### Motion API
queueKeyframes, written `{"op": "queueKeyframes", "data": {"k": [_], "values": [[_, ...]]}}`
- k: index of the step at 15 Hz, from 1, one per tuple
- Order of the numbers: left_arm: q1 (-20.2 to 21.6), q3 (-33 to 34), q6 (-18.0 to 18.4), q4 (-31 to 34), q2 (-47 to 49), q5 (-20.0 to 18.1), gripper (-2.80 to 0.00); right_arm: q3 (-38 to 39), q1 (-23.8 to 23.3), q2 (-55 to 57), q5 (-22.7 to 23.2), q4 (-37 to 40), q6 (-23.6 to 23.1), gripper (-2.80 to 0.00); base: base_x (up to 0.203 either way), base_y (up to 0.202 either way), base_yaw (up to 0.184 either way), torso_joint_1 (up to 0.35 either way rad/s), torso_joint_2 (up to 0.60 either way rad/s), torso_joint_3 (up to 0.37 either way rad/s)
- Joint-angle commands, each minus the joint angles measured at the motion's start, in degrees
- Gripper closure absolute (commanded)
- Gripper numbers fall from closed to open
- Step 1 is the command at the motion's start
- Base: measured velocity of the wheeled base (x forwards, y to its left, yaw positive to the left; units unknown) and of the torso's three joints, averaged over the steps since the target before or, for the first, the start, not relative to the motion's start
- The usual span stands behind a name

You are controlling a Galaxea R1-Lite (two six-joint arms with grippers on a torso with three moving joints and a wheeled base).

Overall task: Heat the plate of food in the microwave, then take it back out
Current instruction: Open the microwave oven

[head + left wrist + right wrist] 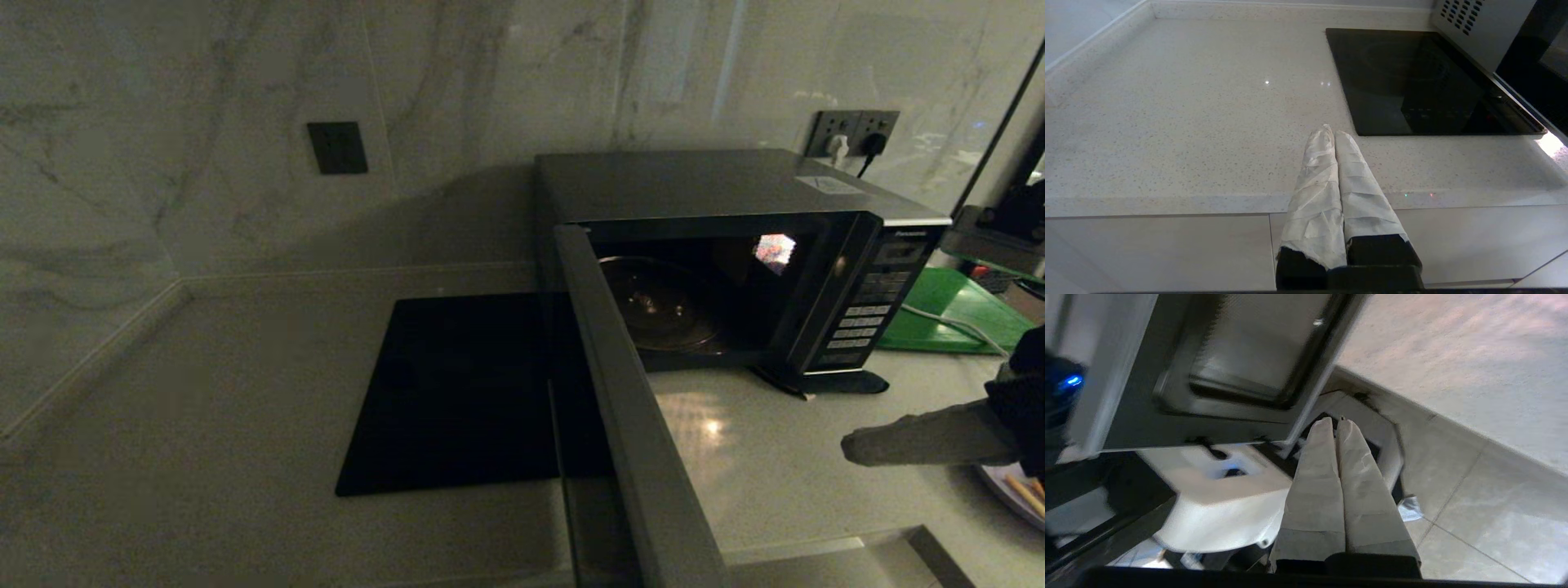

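Leftmost, the left gripper (1334, 132) hangs parked at the counter's (204, 425) front edge, taped fingers pressed together and empty, near the black cooktop (465, 392). Next comes the microwave (735, 237), its door (629, 408) swung wide open and its glass turntable (657, 302) bare. Farther right, the right gripper (853, 449), jaws closed on nothing, hovers over the counter beside the plate of food (1020, 490) at the frame's edge.

Right hand (853, 449) reaching in slanting down from the right, fingers pressed together, left hand (1333, 132) parked, closed
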Motion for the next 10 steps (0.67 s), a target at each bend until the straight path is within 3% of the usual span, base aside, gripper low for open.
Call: {"op": "queueKeyframes", "data": {"k": [1, 4, 8, 10], "values": [[0.01, 0.0, -0.04, -0.02, -0.01, 0.09, 0.0, -0.08, -0.99, -0.19, 0.36, 1.54, -0.07, 0.0, 0.0, 0.0, 0.0, 0.0, 0.0, 0.0], [0.01, 0.0, -0.04, -0.02, -0.01, 0.01, 0.0, 0.05, -11.55, -0.69, -3.36, 0.89, -0.29, 0.0, 0.0, 0.0, 0.0, 0.0, 0.0, 0.0], [0.01, 0.0, -0.04, -0.02, -0.01, 0.06, 0.0, 3.06, -29.76, -0.9, -20.71, -11.11, -1.47, 0.0, 0.0, 0.0, 0.0, 0.0, 0.0, 0.0], [0.01, 0.0, -0.04, 0.0, -0.01, 0.01, 0.0, 3.55, -37.44, -0.21, -23.77, -13.04, -2.55, 0.0, 0.0, 0.0, 0.0, 0.0, 0.0, 0.0]]}}
